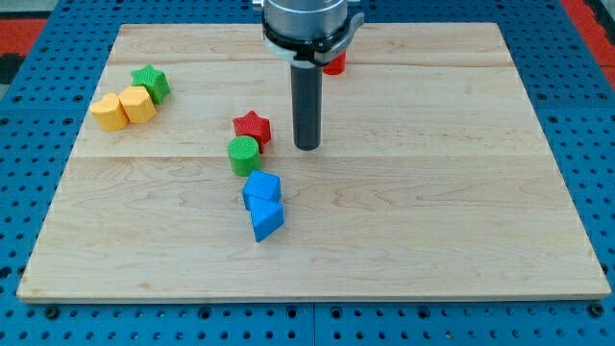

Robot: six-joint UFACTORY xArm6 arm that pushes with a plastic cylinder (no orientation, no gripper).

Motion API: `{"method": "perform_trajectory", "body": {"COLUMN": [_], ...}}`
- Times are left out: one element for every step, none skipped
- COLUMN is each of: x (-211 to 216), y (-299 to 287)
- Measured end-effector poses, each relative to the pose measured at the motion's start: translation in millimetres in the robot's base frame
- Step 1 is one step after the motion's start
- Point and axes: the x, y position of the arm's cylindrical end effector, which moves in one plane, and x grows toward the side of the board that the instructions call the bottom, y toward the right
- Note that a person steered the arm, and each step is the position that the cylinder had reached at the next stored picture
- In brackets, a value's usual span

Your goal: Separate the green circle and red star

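1. The ridged red star [252, 126] touches the round green circle [244, 154] just nearer, left of the board's centre.
2. The smooth dark rod's tip [307, 147] rests on pale wood right of the star; no claw exists.
3. Two faceted blue blocks [262, 204] lie nearer.

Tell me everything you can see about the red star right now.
The red star is a small, chunky star-shaped block, uniformly red with a matte look, lying flat with its star face up near the middle of the wooden board. The green circle sits right against its lower-left side, apparently touching. My tip stands just to the view's right of the star, with a narrow gap between them. Nothing lies on top of it.
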Motion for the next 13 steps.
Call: {"method": "perform_trajectory", "body": {"x": [20, 20, 20, 20, 20, 19, 18, 14, 6, -4, -29, -39, -39], "y": [-5, -28, -33, -36, -45, -67, -97, -144, -171, -141, -118, -115, -94]}}
